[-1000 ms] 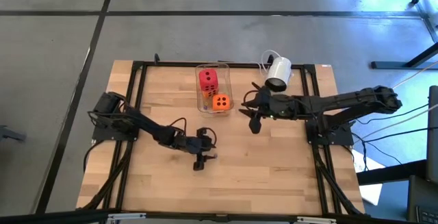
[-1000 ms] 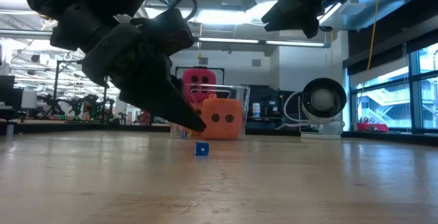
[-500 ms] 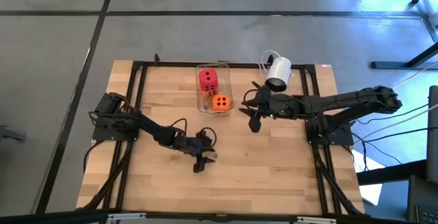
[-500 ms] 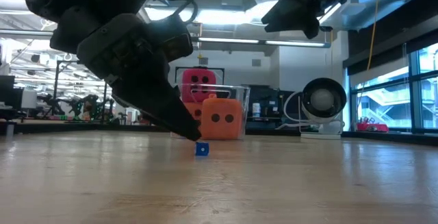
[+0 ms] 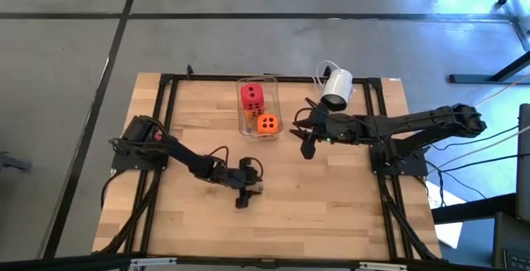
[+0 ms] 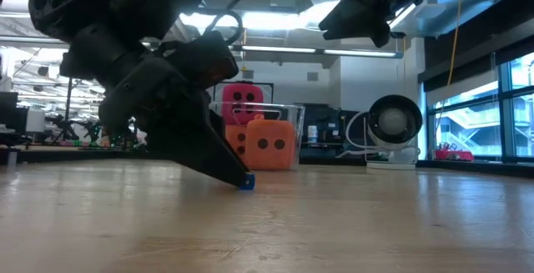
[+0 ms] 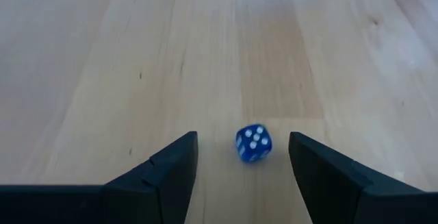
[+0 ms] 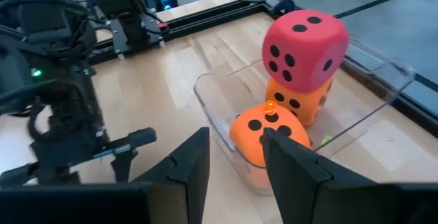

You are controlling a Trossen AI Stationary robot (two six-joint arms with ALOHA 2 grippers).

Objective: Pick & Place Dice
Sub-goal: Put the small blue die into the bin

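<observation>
A tiny blue die with white pips (image 7: 254,144) lies on the bare wood. My left gripper (image 7: 243,157) is low over the table and open, one finger on each side of the die, with a gap on both sides. In the low view its fingertips (image 6: 237,175) reach down beside the blue die (image 6: 246,183). A red die (image 5: 252,96) sits on an orange die (image 8: 299,101) inside the clear container (image 5: 245,115), with a second orange die (image 5: 267,123) beside them. A tiny orange piece (image 8: 271,105) rests on that second die. My right gripper (image 5: 307,144) hovers open, right of the container.
A white round device with a cable (image 5: 336,89) stands at the far edge, right of the container. A black frame (image 5: 168,113) runs along the table's sides. Bare wood lies around the blue die and along the near half of the table.
My left gripper has come down toward the table, and its fingertips now sit at the level of the blue die and on either side of it. The die and the right arm have kept still.
</observation>
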